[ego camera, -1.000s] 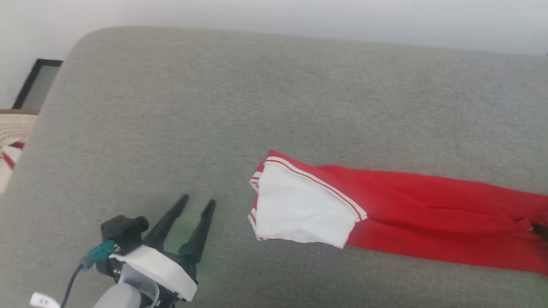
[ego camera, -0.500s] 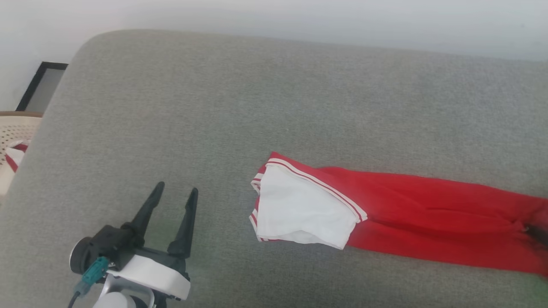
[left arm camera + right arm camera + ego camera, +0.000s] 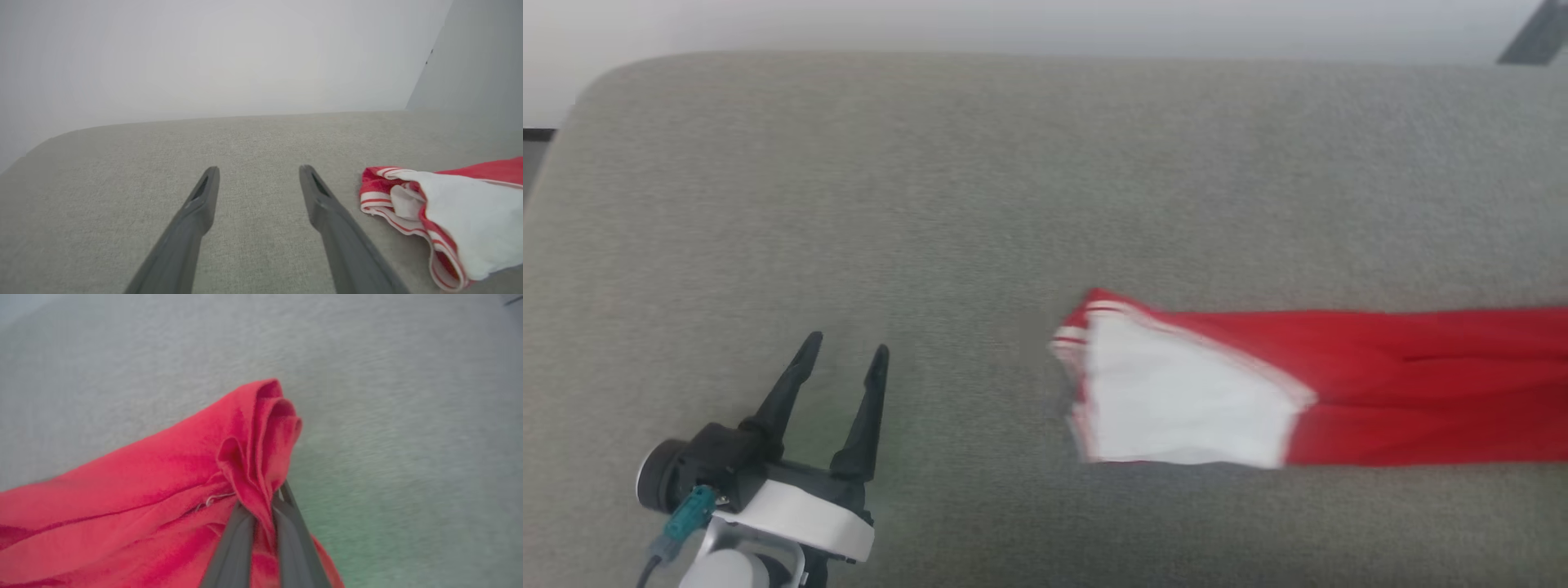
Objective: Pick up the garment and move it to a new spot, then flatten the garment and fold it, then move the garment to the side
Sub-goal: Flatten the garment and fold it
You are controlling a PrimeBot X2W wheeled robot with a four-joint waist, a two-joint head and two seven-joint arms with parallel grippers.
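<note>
Jersey (image 3: 1380, 384) | laid out long on grey cushion (image 3: 931, 204) | right tool (image 3: 263, 496) clamped on red fold | left tool (image 3: 848, 343) spread wide, nothing held

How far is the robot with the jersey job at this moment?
Done: flattening and folding lengthwise; the garment lies on the grey cushion as a long creased band, not yet fully folded. In hand: the right pincer is shut on its bunched red end. The left pincer is open, apart from the white end. Left: finishing the fold, setting aside.
</note>
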